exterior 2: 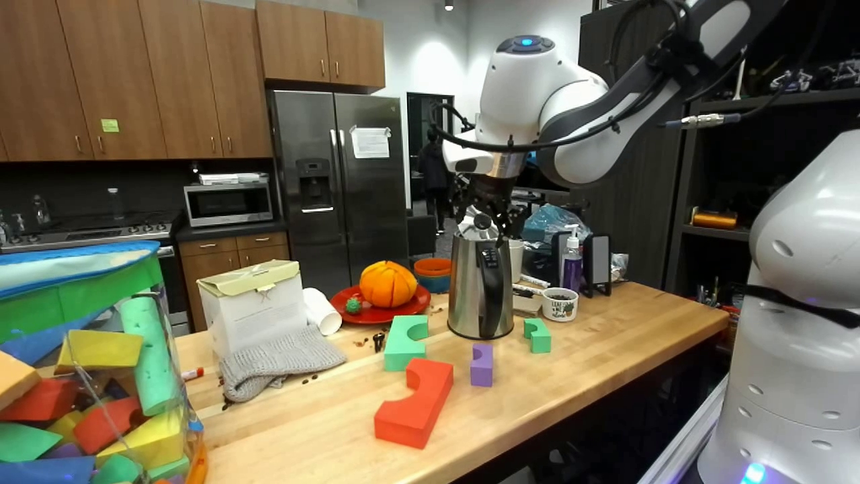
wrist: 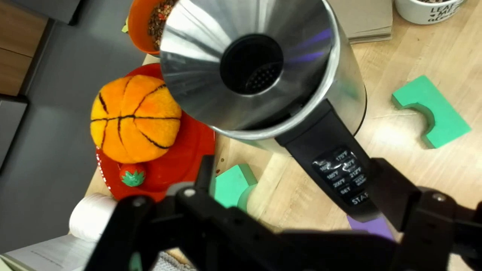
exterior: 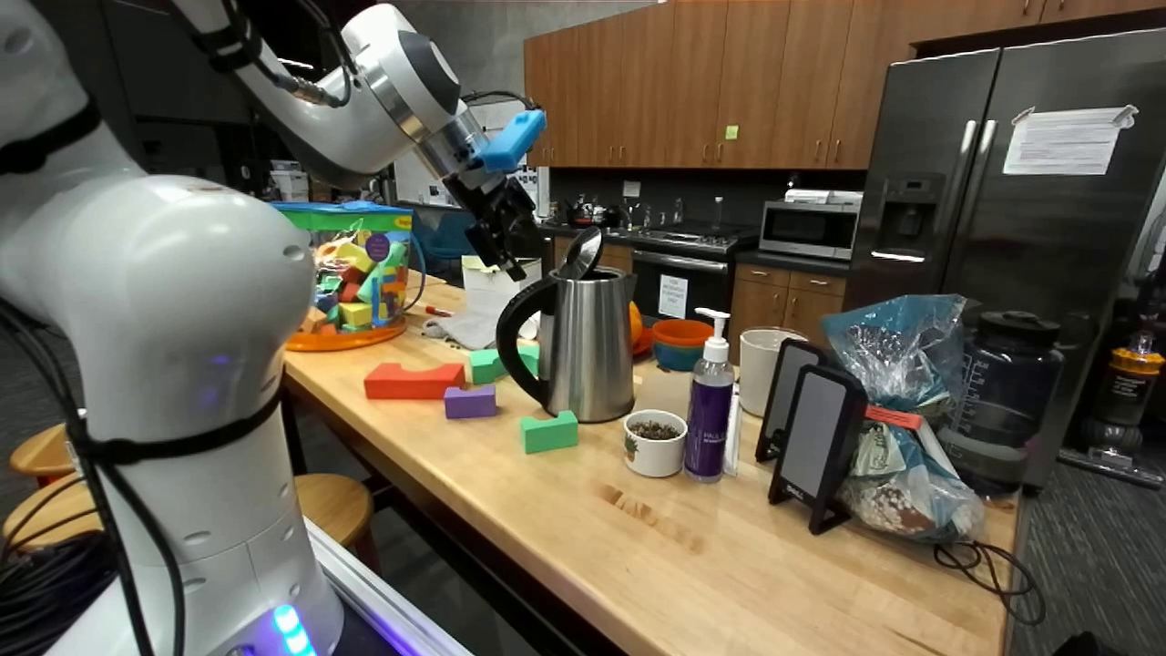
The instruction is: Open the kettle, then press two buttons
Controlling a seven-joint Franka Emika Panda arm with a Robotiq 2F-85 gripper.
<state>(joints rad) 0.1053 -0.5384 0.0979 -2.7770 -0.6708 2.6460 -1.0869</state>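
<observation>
On the pale wooden tabletop (exterior: 747, 565), with cabinets (exterior: 638, 91) and a fridge (exterior: 1029, 237) behind, the kettle (exterior: 588, 351) stands upright, lid (wrist: 211, 64) raised. The tool (wrist: 292, 167) hangs near its handle (exterior 2: 494, 282), fingers (wrist: 391, 192) wide apart; in the wrist view one cuts off the button panel's (wrist: 340, 171) lowest label, and in an exterior view a dark shape (exterior 2: 435, 173) by the doorway (exterior 2: 418, 117) is hard to make out.

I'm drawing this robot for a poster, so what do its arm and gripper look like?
The arm has smooth, rounded white casing with dark grey trim, a silver collar and glowing blue lights low down. Black cables run along it with black straps, and a bright blue piece sits near the collar. The gripper is black, with two angular fingers and pale round dots.
</observation>
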